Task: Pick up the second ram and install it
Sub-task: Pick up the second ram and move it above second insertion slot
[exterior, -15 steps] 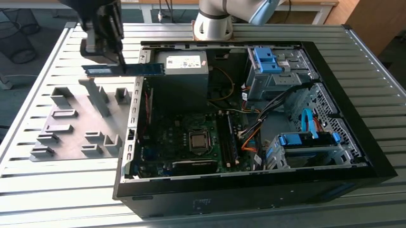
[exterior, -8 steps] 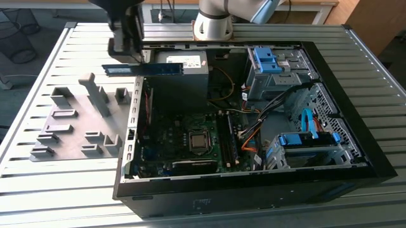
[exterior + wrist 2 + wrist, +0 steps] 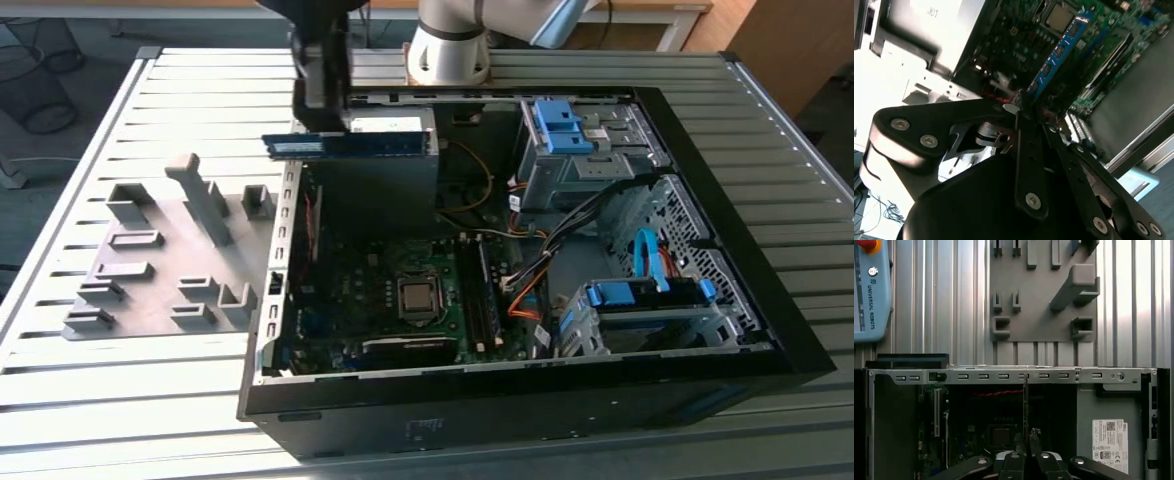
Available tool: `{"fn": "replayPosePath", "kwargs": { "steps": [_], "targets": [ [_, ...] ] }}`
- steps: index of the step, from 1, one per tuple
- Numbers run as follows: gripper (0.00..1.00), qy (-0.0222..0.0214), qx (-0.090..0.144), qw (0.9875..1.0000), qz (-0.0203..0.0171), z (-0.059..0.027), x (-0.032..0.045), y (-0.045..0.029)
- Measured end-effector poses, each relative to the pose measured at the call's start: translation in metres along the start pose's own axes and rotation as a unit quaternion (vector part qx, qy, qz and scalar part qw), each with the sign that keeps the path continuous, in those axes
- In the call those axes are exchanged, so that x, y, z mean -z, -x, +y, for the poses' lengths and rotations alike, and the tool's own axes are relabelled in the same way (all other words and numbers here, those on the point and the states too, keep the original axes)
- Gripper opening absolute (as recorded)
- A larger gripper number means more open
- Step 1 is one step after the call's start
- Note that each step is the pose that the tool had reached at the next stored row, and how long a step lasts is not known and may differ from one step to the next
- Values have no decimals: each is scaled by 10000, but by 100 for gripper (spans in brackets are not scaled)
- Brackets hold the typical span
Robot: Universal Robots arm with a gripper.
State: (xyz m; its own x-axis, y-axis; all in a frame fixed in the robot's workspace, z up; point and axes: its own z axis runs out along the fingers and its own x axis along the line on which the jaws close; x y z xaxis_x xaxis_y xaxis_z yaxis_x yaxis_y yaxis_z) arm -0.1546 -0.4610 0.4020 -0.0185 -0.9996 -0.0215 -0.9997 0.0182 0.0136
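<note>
Above the case (image 3: 534, 412), end effector (image 3: 320, 126) seemingly pinches second ram (image 3: 380, 144).

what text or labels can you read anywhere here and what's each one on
blue pendant: a maker's name in capitals, not quoted here
white sticker on the grey box: print too small to read
second ram: any label on it is too small to read
nothing else is legible

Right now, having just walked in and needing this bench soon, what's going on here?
The arm's gripper is shut on the second ram, holding it level in the air over the open computer case. The strip is not yet seated on the motherboard below. The grey holder tray sits beside the case, on the exterior view's left.
</note>
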Motion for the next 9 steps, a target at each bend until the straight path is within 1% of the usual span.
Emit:
{"fn": "replayPosePath", "kwargs": {
  "steps": [9],
  "targets": [
    [14, 0, 1, 10000, 0, -408, 6, 8]
  ]
}}
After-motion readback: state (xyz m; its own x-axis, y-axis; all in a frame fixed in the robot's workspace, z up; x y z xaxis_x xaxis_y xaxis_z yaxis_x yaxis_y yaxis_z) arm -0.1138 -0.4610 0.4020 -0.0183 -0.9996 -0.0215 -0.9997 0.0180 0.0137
